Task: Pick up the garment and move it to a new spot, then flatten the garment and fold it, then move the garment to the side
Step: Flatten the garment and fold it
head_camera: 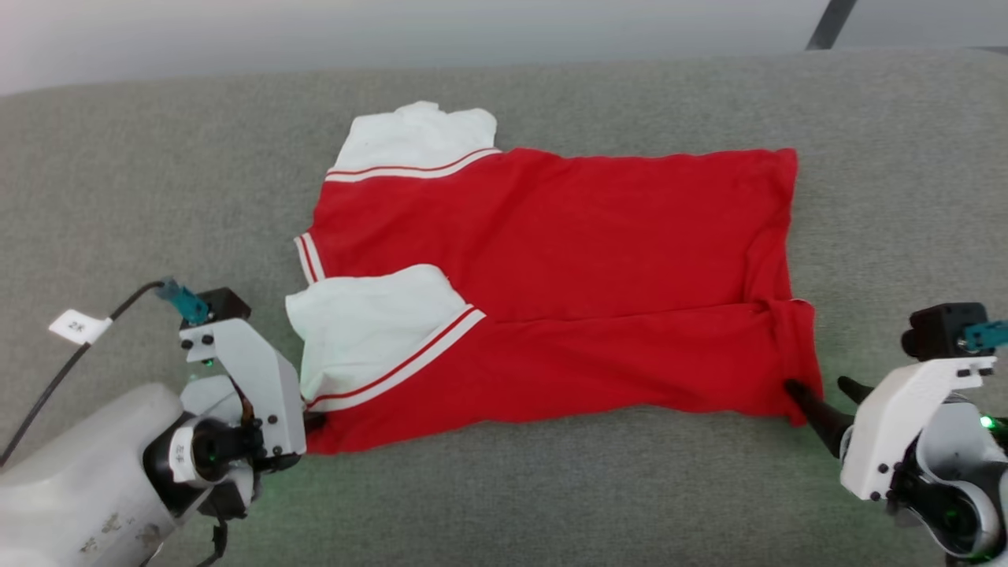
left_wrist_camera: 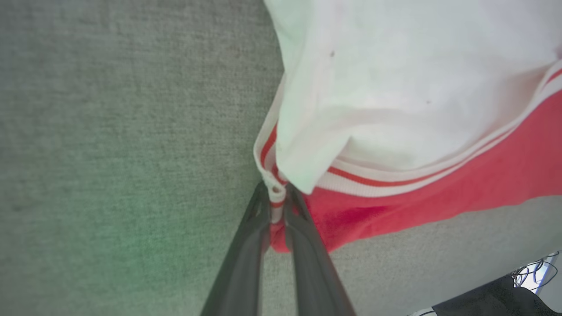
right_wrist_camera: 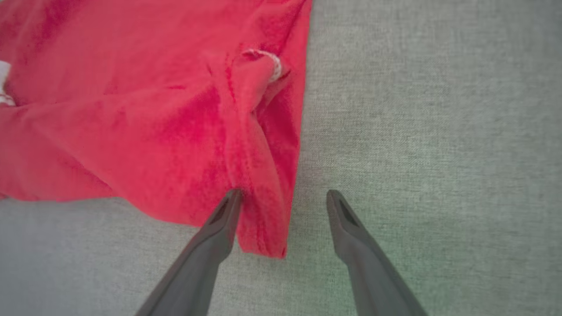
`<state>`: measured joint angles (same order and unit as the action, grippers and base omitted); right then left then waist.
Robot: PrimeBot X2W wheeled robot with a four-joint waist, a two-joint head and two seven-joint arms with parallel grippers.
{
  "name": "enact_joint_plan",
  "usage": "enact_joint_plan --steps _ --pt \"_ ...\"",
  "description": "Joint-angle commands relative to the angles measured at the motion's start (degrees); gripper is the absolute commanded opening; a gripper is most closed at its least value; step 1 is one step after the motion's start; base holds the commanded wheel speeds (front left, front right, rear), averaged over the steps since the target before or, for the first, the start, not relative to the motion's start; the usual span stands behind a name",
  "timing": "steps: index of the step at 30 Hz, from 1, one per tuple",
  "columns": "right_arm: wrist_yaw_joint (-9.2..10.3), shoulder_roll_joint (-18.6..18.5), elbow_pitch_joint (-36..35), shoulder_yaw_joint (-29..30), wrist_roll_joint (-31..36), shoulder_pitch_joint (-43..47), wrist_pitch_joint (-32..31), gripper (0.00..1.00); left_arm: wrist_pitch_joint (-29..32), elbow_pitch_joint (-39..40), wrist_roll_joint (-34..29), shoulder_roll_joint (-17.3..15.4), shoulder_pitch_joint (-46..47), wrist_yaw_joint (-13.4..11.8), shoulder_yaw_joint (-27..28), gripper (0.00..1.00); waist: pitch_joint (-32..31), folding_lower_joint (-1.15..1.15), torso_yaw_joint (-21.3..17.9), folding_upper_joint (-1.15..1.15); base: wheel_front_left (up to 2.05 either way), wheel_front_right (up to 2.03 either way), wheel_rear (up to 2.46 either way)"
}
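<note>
Spread on grey upholstery [head_camera: 551, 488]: red jersey [head_camera: 551, 260]. Clamped on its striped corner: left gripper [left_wrist_camera: 276, 188]. Jaws apart, astride its hem corner: right gripper [right_wrist_camera: 285, 193].

We get bright, soft, even light with barely any shadow. A green glow tints the grey fabric surface [left_wrist_camera: 131, 237] by each wrist. The white sleeve of the garment [left_wrist_camera: 395, 87] looks washed out, and the right wrist view is slightly soft.

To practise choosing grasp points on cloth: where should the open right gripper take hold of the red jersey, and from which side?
Probably the jersey's near right hem corner, approached from the near edge, low along the cushion. That corner juts loose between the right gripper's open fingers, and it mirrors the corner the left gripper pinches.
</note>
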<state>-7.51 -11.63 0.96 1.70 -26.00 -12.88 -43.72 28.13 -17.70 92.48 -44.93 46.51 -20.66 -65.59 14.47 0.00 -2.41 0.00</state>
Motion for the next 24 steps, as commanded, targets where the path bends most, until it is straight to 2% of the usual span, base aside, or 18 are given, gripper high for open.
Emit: enact_joint_plan --steps 1,5,6,7,13,24 --pt "0.04 0.4 1.8 -0.3 0.0 -1.3 -0.2 1.00 -0.8 -1.3 -0.6 1.6 -0.3 0.3 -0.4 0.00 1.2 0.00 1.1 0.00 0.00 0.00 0.00" --pt "0.04 0.3 6.8 -1.8 0.8 -3.2 -1.5 1.00 -1.0 -2.3 -0.8 2.3 0.1 0.8 -0.4 0.00 1.9 0.00 1.5 0.00 0.00 0.00 0.00" --pt "0.04 0.4 7.9 -2.3 0.5 -3.5 -1.9 0.67 -1.0 -2.6 -0.9 2.5 0.1 1.0 -0.3 0.00 2.0 0.00 1.6 0.00 0.00 0.00 0.00" --pt "0.03 0.5 8.7 -2.9 0.0 -3.9 -1.8 0.02 -1.2 -2.9 -0.8 2.6 0.1 1.0 -0.2 0.00 2.1 0.00 1.6 0.00 0.00 0.00 0.00" --pt "0.03 -0.8 11.2 -3.7 -1.3 -5.0 -1.6 0.00 -1.1 -4.3 -0.6 2.9 0.1 2.1 0.0 0.00 1.9 0.00 1.8 0.00 0.00 0.00 0.00" --pt "0.06 -3.5 9.7 -2.1 -3.1 -4.7 -2.2 0.00 -0.1 -3.9 -0.5 0.4 0.4 3.4 0.7 0.00 0.2 0.00 1.4 0.00 0.00 0.00 0.00"
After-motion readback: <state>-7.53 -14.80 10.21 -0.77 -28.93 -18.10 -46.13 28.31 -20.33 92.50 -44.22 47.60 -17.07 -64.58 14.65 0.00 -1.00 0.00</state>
